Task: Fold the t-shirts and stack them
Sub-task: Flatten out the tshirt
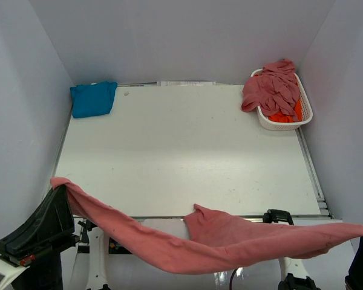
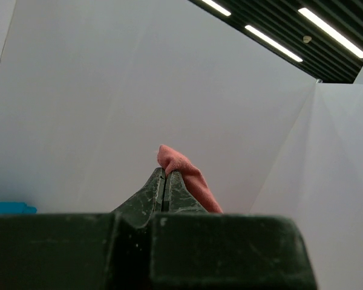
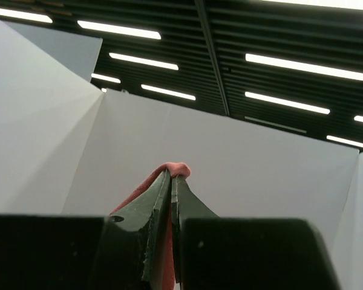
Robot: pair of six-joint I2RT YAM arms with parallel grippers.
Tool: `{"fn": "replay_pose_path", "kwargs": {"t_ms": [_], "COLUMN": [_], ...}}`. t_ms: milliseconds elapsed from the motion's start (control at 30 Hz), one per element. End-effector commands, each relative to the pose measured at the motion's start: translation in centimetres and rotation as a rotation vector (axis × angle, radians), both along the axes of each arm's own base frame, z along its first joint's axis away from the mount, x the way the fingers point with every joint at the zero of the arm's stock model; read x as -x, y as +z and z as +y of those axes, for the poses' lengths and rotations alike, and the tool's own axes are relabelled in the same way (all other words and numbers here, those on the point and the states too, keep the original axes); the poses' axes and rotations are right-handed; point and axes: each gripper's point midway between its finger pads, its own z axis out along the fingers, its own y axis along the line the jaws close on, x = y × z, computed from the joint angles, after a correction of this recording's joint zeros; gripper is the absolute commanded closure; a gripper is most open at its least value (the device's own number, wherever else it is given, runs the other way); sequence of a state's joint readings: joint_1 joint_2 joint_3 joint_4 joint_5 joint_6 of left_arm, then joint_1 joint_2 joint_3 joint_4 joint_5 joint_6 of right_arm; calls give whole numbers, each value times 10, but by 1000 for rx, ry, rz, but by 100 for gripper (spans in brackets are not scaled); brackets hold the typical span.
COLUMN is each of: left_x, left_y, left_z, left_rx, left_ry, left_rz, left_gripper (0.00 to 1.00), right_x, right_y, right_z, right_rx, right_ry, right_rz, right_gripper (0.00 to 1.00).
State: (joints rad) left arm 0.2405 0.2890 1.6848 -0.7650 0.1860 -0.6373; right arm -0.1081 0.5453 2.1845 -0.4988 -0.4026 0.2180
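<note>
Soft, limp rose-red t-shirt (image 1: 193, 244) sags between left gripper (image 2: 164, 176) and right gripper (image 3: 171, 176), both clenched on its ends; corners look the best hold.

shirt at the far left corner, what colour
The shirt is turquoise blue; top external view shows it best.

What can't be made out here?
- Right claw: outside the top view; the held rose shirt runs off its right edge.
- Held shirt's shape: both wrist views face upward, showing only the pinched tip.
- Orange shirt: mostly buried under the rose heap in the basket, top view.
- Heap count: too bunched to tell.
</note>
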Motion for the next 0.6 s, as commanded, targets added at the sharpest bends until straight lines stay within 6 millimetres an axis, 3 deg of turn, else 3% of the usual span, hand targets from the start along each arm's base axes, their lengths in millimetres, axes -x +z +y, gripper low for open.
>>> {"fn": "replay_pose_path", "kwargs": {"t_ms": [0,100,267,300,333,400,533,567], "left_x": [-47,-53,-43,-45,-48,-49,-42,-29], "left_y": [-35,-49,-47,-51,-54,-60,-54,-43], "left_z": [18,24,32,33,34,36,32,29], "left_rx": [101,122,148,152,160,180,162,153], "left_ry": [22,37,89,90,92,93,83,82], "left_rz": [142,162,126,136,143,148,111,70], "left_gripper": [100,100,100,100,100,100,100,100], "right_x": [2,1,-2,4,-6,-8,6,19], "right_y": [22,28,44,51,57,64,70,67], "right_z": [-3,-4,-9,-8,-10,-10,-9,-8], "right_rx": [-32,-29,-41,-40,-41,-40,-39,-41], "right_ry": [19,12,-12,-15,-17,-11,-9,-10], "right_rz": [-96,-116,-171,-200,-194,-210,-257,-280], "right_gripper": [92,92,92,92,92,92,92,92]}}
